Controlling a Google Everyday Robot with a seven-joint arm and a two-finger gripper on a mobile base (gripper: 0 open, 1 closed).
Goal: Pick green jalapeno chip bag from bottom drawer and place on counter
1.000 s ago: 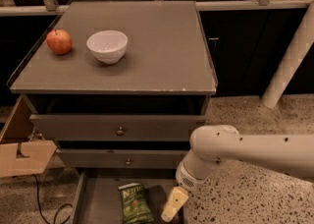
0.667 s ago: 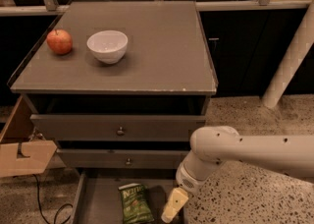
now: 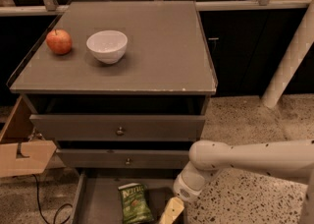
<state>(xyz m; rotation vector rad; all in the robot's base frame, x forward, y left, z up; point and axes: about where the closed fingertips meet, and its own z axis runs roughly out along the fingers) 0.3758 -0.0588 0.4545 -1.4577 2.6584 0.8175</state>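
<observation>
White arm (image 3: 245, 156) low — hand (image 3: 170, 211) at bottom drawer (image 3: 98, 201), just beside green jalapeno chip bag (image 3: 133, 202), grip unclear.

A red apple (image 3: 59, 42) sat by the left edge of the counter (image 3: 162, 56), a white bowl (image 3: 107, 46) just right of it, not touching. A cardboard box (image 3: 19, 156) stood at far left, a black cable (image 3: 39, 201) trailing below it. A white pole (image 3: 292, 61) slanted over the speckled floor (image 3: 245, 120). The gripper (image 3: 171, 211) hung low at the bottom edge.

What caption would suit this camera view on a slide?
The gripper hangs over the open bottom drawer, beside the green jalapeno chip bag; apple and white bowl on the counter.
</observation>
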